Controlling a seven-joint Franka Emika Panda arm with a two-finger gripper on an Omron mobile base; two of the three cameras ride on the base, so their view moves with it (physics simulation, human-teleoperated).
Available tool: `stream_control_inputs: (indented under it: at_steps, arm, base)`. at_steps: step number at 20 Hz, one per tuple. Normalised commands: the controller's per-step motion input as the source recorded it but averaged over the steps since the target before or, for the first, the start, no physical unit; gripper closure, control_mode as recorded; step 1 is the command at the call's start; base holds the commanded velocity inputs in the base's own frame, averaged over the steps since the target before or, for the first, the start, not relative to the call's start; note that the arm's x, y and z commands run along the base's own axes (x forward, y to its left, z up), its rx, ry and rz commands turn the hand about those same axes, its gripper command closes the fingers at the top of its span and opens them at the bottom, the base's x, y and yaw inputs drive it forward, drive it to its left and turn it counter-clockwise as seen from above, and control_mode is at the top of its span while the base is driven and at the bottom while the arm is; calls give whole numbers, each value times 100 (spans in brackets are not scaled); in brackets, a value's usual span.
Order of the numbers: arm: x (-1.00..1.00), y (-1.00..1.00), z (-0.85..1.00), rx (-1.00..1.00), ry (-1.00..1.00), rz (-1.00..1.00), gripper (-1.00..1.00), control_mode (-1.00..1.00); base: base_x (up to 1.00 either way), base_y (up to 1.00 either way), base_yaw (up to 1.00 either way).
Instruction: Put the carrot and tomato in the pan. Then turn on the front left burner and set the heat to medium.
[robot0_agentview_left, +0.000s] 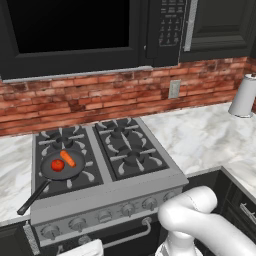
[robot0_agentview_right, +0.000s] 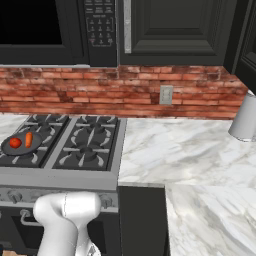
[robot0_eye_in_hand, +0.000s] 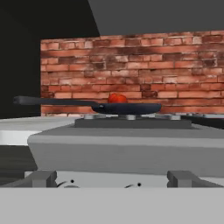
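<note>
Gripper (robot0_eye_in_hand: 112, 178), jaws spread wide, hangs low before the steel stove (robot0_eye_in_hand: 131, 148); beyond and above it, the pan (robot0_eye_in_hand: 124, 108) holds the tomato (robot0_eye_in_hand: 117, 98) against a brick wall (robot0_eye_in_hand: 144, 70).

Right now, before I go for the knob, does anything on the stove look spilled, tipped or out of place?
Nothing stands out. The pan sits level on the front left burner, its handle reaching past the stove's front left corner. The carrot and tomato lie side by side inside it, and nothing has spilled onto the grates or counter.
</note>
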Motion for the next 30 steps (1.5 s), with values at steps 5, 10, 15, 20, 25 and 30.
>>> stream_control_inputs:
  at_steps: [5,10,15,20,25,30]
  arm:
    - [0,10,-3,0,0,0,-100,-100]
    - [0,11,0,0,0,3,-100,-100]
    - [6,0,0,0,0,1,-100,-100]
    - [8,-6,0,0,0,0,-100,-100]
    - [22,0,0,0,0,0,-100,-100]
    - [11,8,0,0,0,0,-100,-100]
  base:
    - [0,0,0]
    - [0,0,0]
    - [0,0,0]
    - [0,0,0]
    - [0,0,0]
    - [0,0,0]
